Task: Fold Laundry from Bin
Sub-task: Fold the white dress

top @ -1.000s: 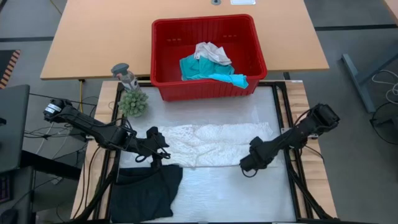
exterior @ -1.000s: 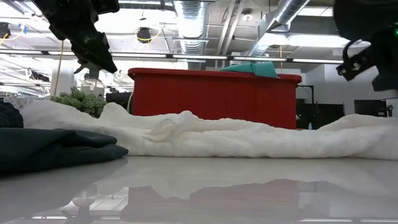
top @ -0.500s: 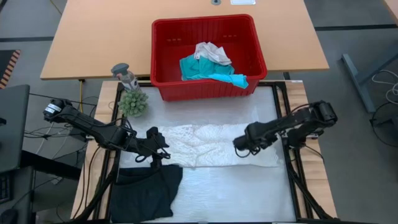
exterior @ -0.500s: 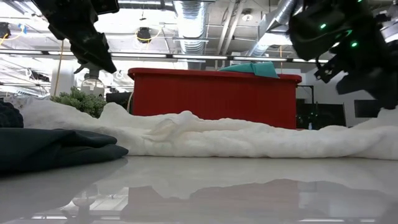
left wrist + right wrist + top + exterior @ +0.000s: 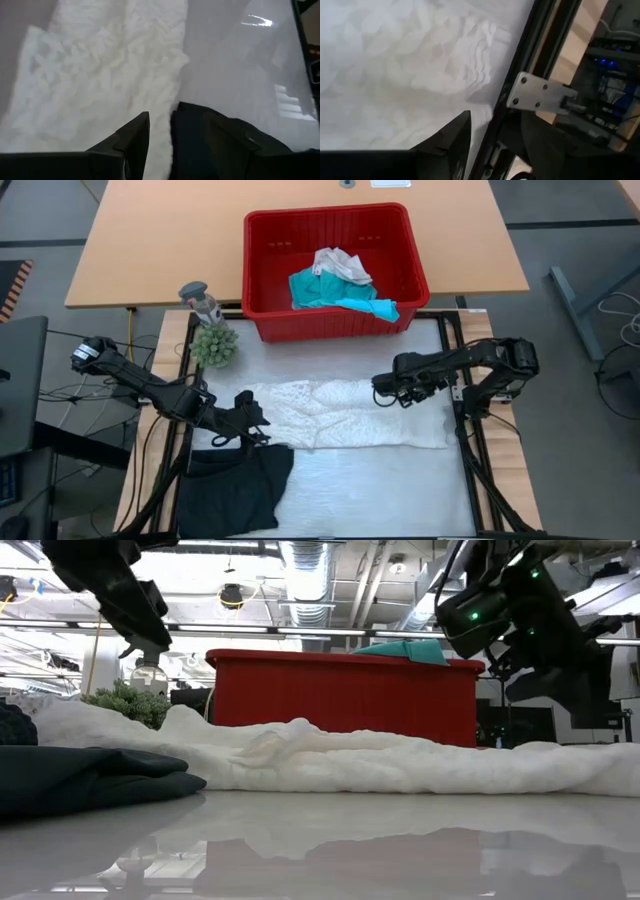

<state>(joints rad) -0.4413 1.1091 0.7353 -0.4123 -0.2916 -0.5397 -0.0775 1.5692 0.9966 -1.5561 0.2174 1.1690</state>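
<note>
A white lacy garment [image 5: 340,415] of the laundry lies spread flat on the pale mat and shows in the low view as a rumpled ridge [image 5: 340,760]. A black garment [image 5: 240,480] lies folded on the mat's near left part. The red bin [image 5: 335,270] stands at the far edge, with a teal garment [image 5: 330,292] and a white one [image 5: 342,265] inside. My left gripper [image 5: 255,428] hangs open above the lacy garment's left end [image 5: 100,75]. My right gripper [image 5: 385,390] hangs open above its far right part [image 5: 410,65]. Neither touches cloth.
A small green plant [image 5: 214,345] and a grey object [image 5: 200,298] stand at the mat's far left corner. Black frame rails [image 5: 452,360] border the mat, with a metal bracket [image 5: 540,95] on the right one. A wooden table [image 5: 150,240] lies behind the bin.
My right gripper has swung from the lacy garment's near right edge toward the table's far edge and slightly left, staying above the cloth and rolling as it went. The white garment's right end lies lower than before.
</note>
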